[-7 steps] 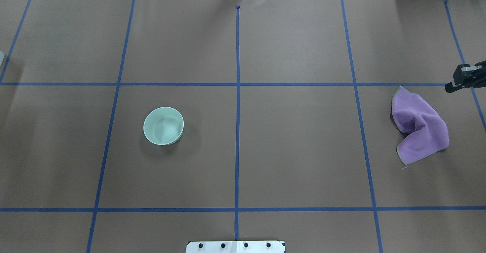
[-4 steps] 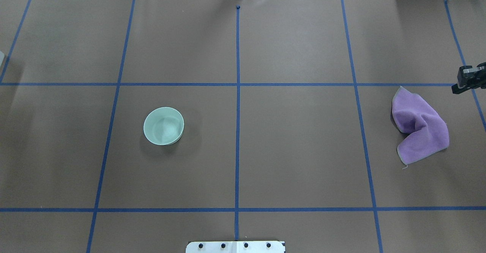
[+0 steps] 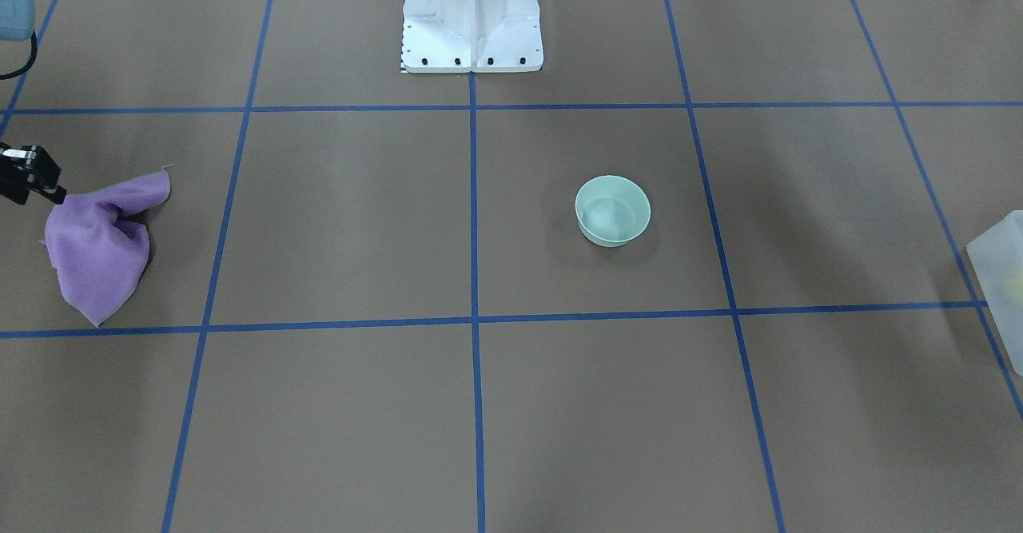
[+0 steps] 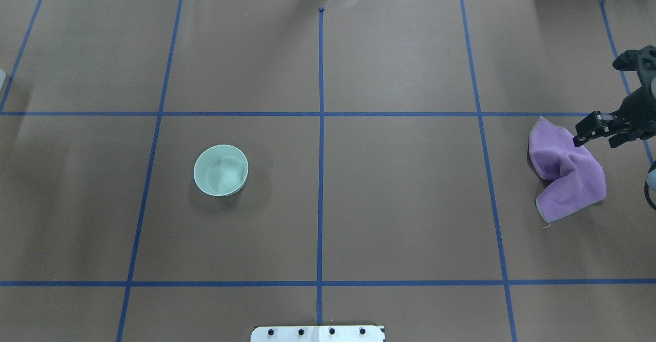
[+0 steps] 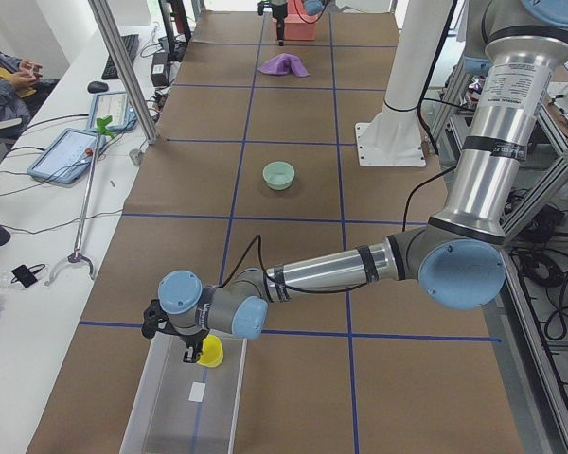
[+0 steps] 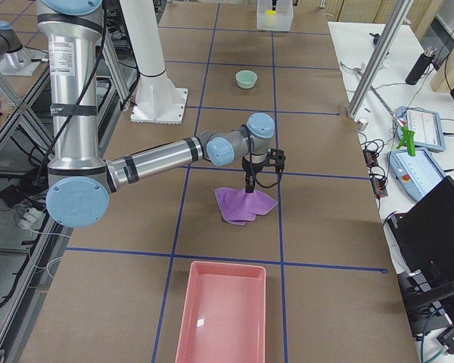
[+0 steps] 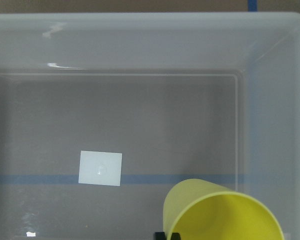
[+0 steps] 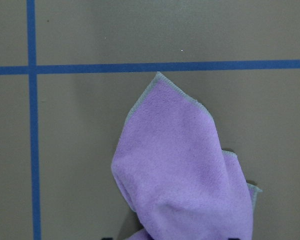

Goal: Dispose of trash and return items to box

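The yellow cup (image 7: pixel 220 212) hangs tilted at the bottom right of the left wrist view, its mouth toward the lens, over the frosted box (image 7: pixel 140 45). In the exterior left view the left gripper (image 5: pixel 197 354) sits at the box's farther end, low in the frame, and appears closed on the cup. The cup looks too close to the camera to be lying on the box floor, so dropping it in is probably the step in hand.

The mint bowl (image 4: pixel 221 170) stands upright left of centre in the overhead view, well apart from both arms. It is on the left arm's half, so that arm is the nearer for fetching it. Being round, it favours no approach angle.

At the right edge of the overhead view the purple cloth (image 4: pixel 566 175) lies crumpled, its length running from upper left to lower right. The right gripper (image 4: pixel 595 136) hovers over the cloth's upper end with fingers spread wide. The cloth therefore lies straight below it. The pink tray (image 6: pixel 223 318) waits at the bottom of the exterior right view.
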You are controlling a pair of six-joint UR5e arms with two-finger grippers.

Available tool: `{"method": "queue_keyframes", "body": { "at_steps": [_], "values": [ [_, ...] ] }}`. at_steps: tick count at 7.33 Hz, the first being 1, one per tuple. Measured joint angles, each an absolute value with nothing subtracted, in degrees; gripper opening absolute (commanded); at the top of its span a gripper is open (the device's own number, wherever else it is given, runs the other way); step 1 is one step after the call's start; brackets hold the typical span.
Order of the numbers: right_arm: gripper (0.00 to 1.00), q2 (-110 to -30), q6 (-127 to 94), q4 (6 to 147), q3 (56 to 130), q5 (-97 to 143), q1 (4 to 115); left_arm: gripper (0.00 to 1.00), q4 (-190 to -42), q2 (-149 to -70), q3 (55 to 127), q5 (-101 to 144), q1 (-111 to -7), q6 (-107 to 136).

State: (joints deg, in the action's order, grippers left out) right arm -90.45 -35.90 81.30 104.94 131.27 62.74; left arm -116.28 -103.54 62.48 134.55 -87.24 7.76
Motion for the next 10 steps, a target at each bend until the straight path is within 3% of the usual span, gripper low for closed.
{"method": "queue_keyframes", "body": {
  "at_steps": [2,3,4,7,10],
  "values": [
    [1.0,-90.4,-39.9,70.6,98.4,131.0,59.8,0.99,-104.7,-103.5,73.5,136.9,-89.0,8.4],
    [0.65,-90.6,-42.0,68.0,97.1,130.9,58.2,0.99,-98.4,-103.0,80.9,137.4,-88.8,11.7],
    [0.01,-90.7,-43.3,67.1,96.7,130.8,57.1,0.99,-96.3,-101.9,87.1,137.5,-86.3,18.8],
    [0.0,-91.1,-44.3,65.7,97.3,130.8,56.7,0.99,-98.9,-99.5,102.5,133.1,-68.4,48.6],
    [0.0,-91.2,-43.4,65.8,100.7,134.0,62.4,0.99,-99.2,-102.9,108.9,122.2,-49.3,69.2]
  ]
}}
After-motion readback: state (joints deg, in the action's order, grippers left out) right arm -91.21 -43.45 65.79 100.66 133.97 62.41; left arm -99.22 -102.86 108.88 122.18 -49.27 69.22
